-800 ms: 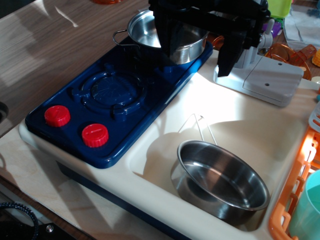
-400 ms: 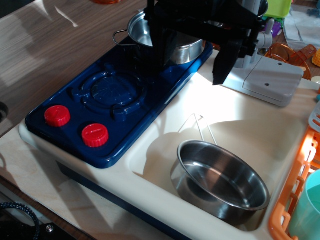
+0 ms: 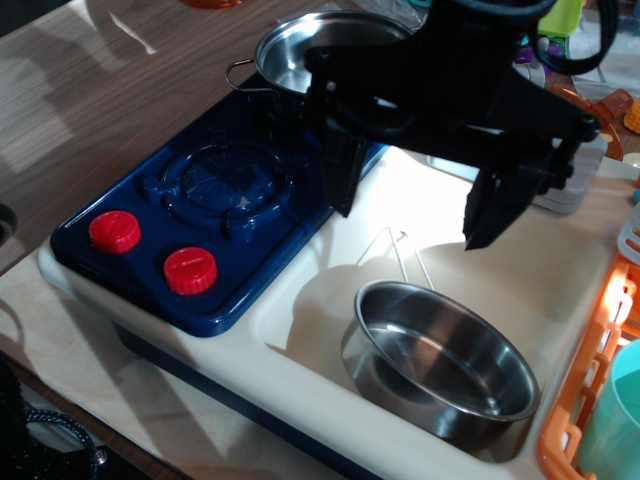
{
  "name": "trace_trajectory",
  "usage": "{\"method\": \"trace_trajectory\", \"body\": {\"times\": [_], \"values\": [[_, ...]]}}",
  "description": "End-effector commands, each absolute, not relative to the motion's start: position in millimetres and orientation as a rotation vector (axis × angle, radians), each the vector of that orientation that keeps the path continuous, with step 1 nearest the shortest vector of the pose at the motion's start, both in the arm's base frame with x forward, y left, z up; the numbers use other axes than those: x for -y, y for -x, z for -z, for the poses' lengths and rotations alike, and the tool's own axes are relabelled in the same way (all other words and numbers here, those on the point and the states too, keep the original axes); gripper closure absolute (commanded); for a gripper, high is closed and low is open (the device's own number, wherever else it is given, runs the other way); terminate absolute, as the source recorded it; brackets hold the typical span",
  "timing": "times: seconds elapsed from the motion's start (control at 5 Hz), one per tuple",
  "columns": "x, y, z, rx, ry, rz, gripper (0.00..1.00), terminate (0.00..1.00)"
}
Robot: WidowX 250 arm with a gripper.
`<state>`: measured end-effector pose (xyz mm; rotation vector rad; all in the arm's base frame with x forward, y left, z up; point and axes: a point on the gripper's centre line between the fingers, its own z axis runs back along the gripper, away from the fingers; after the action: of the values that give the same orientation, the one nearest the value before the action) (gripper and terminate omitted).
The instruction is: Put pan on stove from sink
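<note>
Pan (image 3: 445, 362) sits in the sink (image 3: 300, 320), at the near right end of the basin, right side up, steel bowl shiny and bare inside. Its thin wire loop handle (image 3: 398, 255) points away from the camera, toward the back of the basin. Just right of the sink: orange dish rack (image 3: 590, 385) w/ a pale teal cup (image 3: 618, 415) at the frame edge.

Left of the sink, the stove (image 3: 225, 215), dark blue, w/ two red knobs (image 3: 190, 270) at the near left corner and a raised burner ring (image 3: 225, 180) behind them, nothing on that ring.

Above the far part of the sink hangs the gripper (image 3: 420, 205), black, fingers spread wide apart, nothing between them. Left finger (image 3: 343, 175) is over the stove/sink border, right finger (image 3: 497, 208) over the back of the basin; the handle tip shows below and between the two. Not touching the pan.

Farther back on the stove: deeper steel pot (image 3: 300, 50) w/ a small side handle, partly hidden by the arm. Grey faucet base (image 3: 560, 195) mostly hidden behind the gripper.
</note>
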<state>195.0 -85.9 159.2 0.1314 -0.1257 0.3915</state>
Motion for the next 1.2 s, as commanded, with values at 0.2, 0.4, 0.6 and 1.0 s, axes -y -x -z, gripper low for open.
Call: {"method": "trace_trajectory", "body": {"times": [0.2, 0.4, 0.6, 1.0], "values": [[89.8, -184.0, -141.9, 0.119, -0.011, -0.521, 0.0, 0.0], [89.7, -176.5, -131.1, 0.141, 0.003, -0.554, 0.0, 0.0], [83.8, -170.6, -121.2, 0.152, 0.025, -0.565, 0.0, 0.0], [76.3, -168.8, -96.7, 0.174, 0.075, -0.598, 1.0, 0.0]]}}
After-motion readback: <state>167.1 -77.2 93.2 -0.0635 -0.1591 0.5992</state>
